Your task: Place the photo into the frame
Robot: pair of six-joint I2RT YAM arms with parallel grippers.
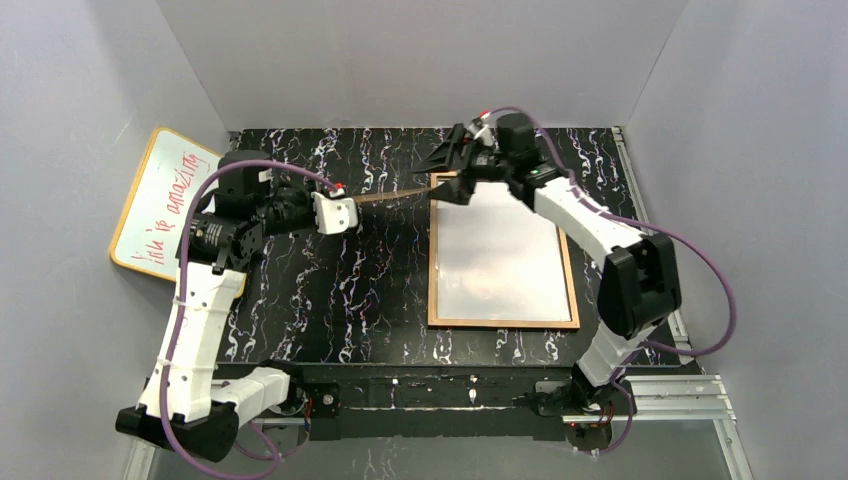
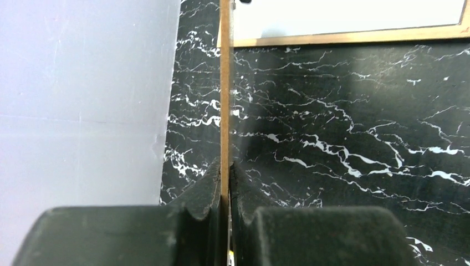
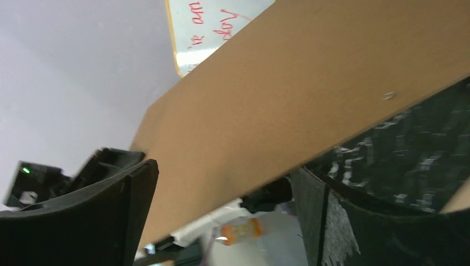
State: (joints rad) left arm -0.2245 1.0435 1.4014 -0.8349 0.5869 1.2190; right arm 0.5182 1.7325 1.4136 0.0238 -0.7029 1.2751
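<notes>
The frame [image 1: 503, 323] lies flat on the right of the table with its tan side up, and a white surface [image 1: 495, 260] fills it. The photo's mountain picture shows in no view. My left gripper [image 1: 337, 212] is shut on the edge of a thin brown backing board [image 1: 395, 195] and holds it on edge above the table. The left wrist view shows the jaws [image 2: 225, 166] clamped on the board [image 2: 224, 100], with the frame's corner [image 2: 343, 37] beyond. My right gripper [image 1: 455, 172] is open at the board's far end, its fingers either side of the board's face [image 3: 310, 88].
A yellow-edged whiteboard [image 1: 165, 205] with red writing leans against the left wall and also shows in the right wrist view [image 3: 216, 27]. The black marbled tabletop [image 1: 330, 290] lies between the walls of the grey enclosure. A metal rail runs along the right edge [image 1: 640, 200].
</notes>
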